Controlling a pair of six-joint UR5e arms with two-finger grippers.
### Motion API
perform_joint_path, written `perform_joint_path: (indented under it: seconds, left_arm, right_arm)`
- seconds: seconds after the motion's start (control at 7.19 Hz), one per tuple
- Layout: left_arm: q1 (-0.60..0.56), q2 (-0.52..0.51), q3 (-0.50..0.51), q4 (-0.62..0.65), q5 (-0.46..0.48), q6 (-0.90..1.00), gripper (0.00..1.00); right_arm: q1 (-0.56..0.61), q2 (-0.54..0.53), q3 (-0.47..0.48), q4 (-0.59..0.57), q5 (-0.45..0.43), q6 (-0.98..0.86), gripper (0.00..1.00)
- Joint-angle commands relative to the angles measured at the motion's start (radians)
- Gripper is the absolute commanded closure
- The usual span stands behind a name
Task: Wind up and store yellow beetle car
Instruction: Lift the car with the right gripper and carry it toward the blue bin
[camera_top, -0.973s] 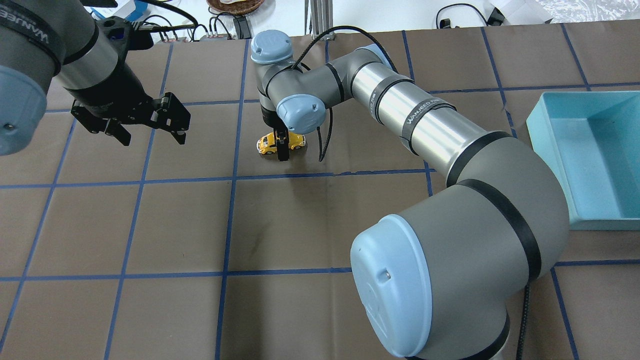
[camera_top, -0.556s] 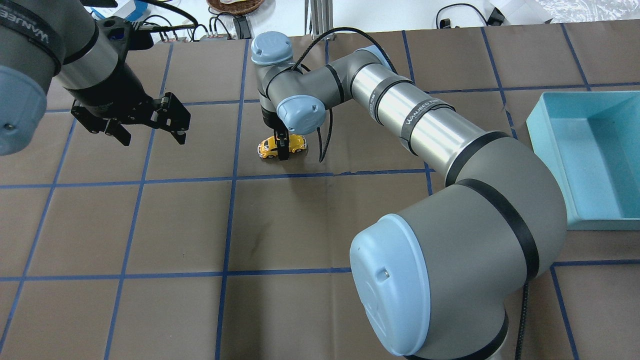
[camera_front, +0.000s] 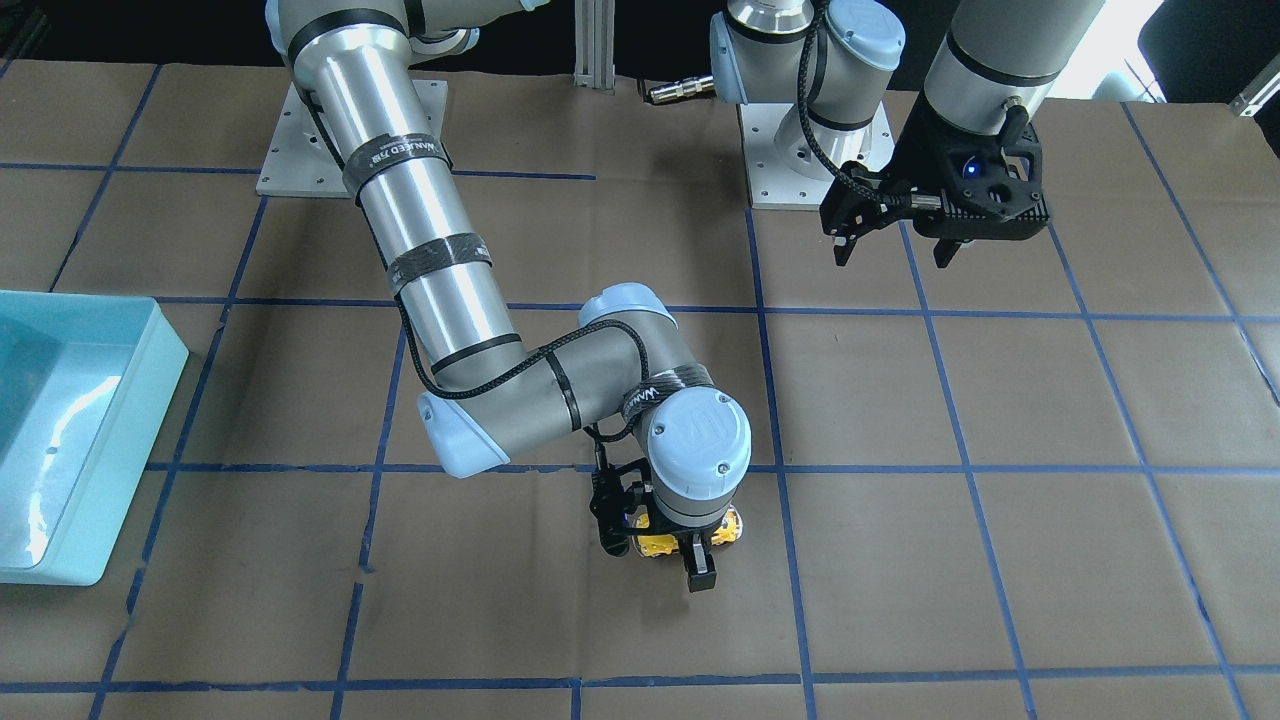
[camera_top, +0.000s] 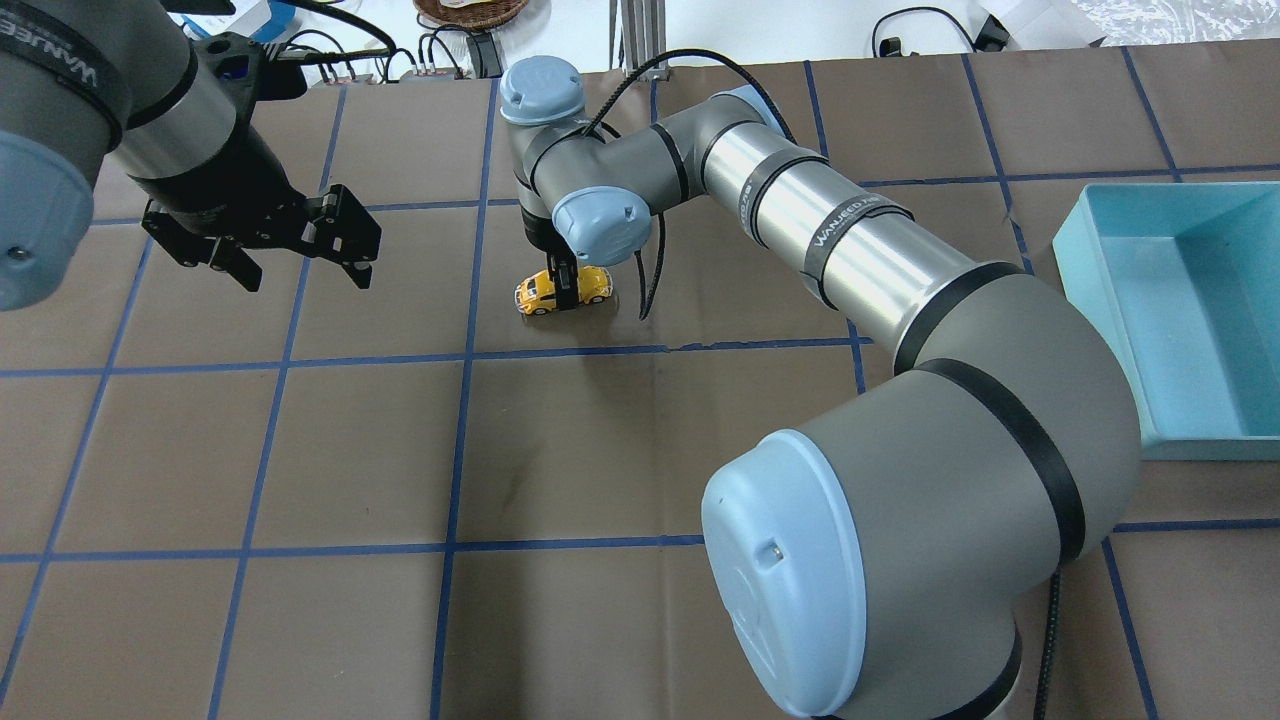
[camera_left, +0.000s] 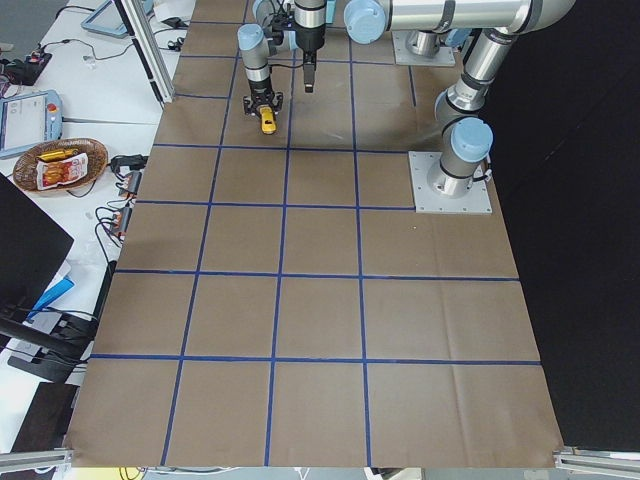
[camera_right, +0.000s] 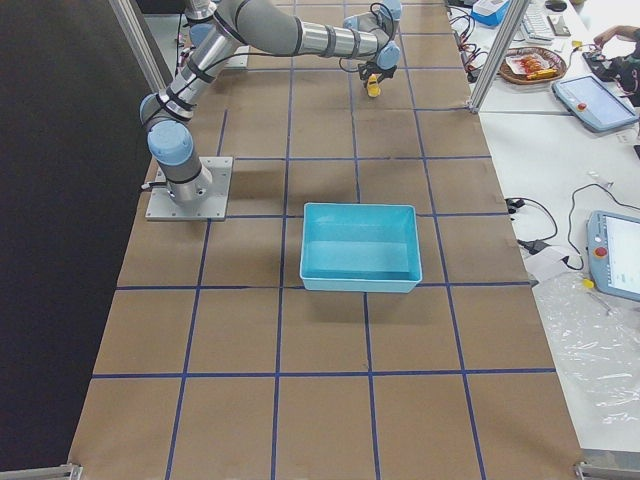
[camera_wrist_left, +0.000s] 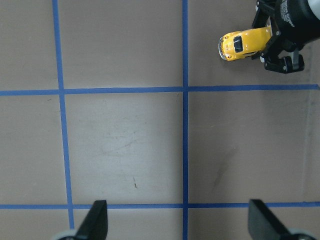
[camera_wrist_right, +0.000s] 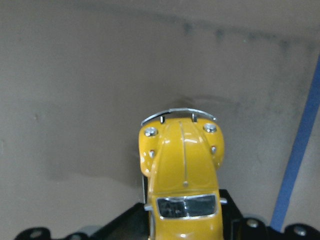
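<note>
The yellow beetle car (camera_top: 592, 283) sits on the brown paper table near the far middle. It also shows in the front view (camera_front: 655, 546), the left wrist view (camera_wrist_left: 244, 43) and the right wrist view (camera_wrist_right: 182, 170). My right gripper (camera_top: 565, 292) points straight down over the car, its fingers (camera_front: 702, 572) closed on the car's sides. My left gripper (camera_top: 305, 280) is open and empty. It hovers above the table to the left of the car, with its fingers (camera_wrist_left: 98, 220) at the bottom edge of its wrist view.
A light blue bin (camera_top: 1105, 330) stands at the table's right side, also seen in the front view (camera_front: 130, 420) and the right side view (camera_right: 360, 280). Blue tape lines cross the table. The right arm's forearm spans from the near right to the car.
The near finger of my right gripper has moved in against the car. The car shifted only slightly. The left arm has not moved.
</note>
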Motion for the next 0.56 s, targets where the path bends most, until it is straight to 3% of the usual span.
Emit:
perform_joint_path:
  seconds: [0.0, 0.42]
  left_arm:
    - [0.0, 0.0, 0.001, 0.001, 0.0, 0.0, 0.0]
    - [-0.006, 0.002, 0.002, 0.001, 0.0, -0.003, 0.0]
  right_arm:
    - [-0.001, -0.045, 0.006, 0.003, -0.026, -0.073, 0.5]
    - [-0.027, -0.128, 0.032, 0.029, -0.073, -0.21, 0.5]
